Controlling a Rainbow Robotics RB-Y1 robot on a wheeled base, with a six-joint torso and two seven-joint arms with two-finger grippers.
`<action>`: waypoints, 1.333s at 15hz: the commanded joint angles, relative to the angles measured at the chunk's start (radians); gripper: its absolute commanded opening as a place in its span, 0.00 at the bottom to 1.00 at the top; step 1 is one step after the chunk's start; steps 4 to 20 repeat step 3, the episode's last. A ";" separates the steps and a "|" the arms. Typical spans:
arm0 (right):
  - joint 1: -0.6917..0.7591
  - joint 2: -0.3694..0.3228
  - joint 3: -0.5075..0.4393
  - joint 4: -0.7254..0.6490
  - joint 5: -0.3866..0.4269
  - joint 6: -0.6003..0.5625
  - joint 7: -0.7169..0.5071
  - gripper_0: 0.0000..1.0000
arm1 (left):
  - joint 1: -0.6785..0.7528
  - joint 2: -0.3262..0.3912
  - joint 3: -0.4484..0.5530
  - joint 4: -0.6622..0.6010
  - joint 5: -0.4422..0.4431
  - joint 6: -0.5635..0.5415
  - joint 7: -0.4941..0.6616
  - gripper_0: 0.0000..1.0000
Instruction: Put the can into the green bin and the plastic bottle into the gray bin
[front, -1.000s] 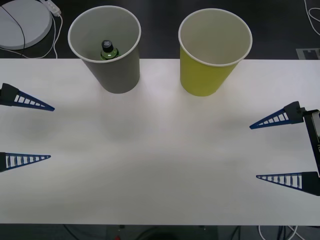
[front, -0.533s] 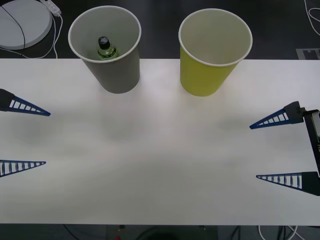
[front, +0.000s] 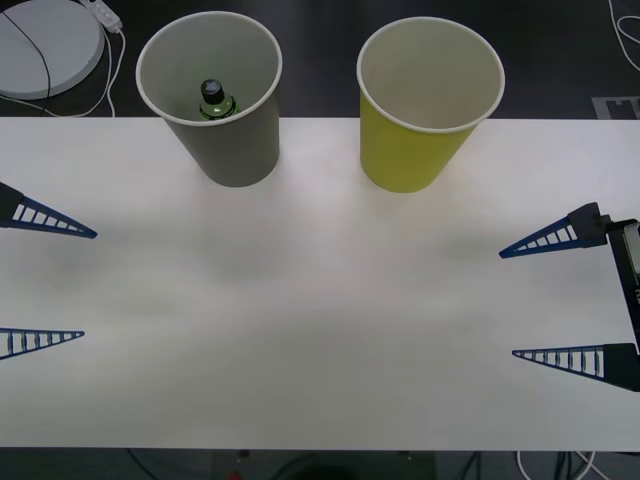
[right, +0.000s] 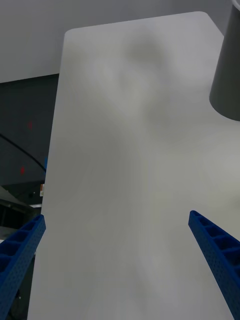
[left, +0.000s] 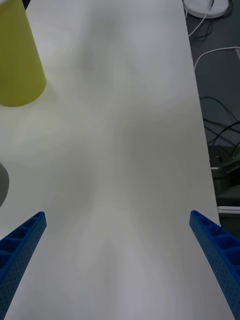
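Your left end effector (front: 45, 283) sits at the tabletop's left edge with its blue fingers spread wide apart and gripping nothing, and your right end effector (front: 555, 298) mirrors it at the right edge, fingers just as wide and just as empty. Look to the far side of the white tabletop (front: 320, 320): the gray bin (front: 232, 150) stands upright on the left with the plastic bottle (front: 214, 100) inside it, black cap up and the green body leaning near the far wall. The green bin (front: 415, 155) stands upright to its right, well apart from it, and you see a bare white inside with no can in it. Between your two end effectors and the bins the tabletop is open, so nothing blocks either arm. Off the far left corner lies a round white disc (front: 45, 45) with a dark cable across it, and white cables (front: 600, 465) trail on the dark floor near the right corners.
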 joint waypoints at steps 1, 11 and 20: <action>0.000 0.000 0.000 0.000 0.000 0.000 0.000 1.00 | 0.001 -0.002 0.000 0.000 0.003 -0.002 0.000 1.00; 0.000 0.000 0.000 0.000 0.000 0.000 0.000 1.00 | -0.001 0.000 0.000 -0.002 0.006 -0.002 -0.003 1.00; 0.000 0.000 0.000 0.000 0.000 0.000 0.000 1.00 | -0.001 0.000 0.000 -0.002 0.006 -0.002 -0.003 1.00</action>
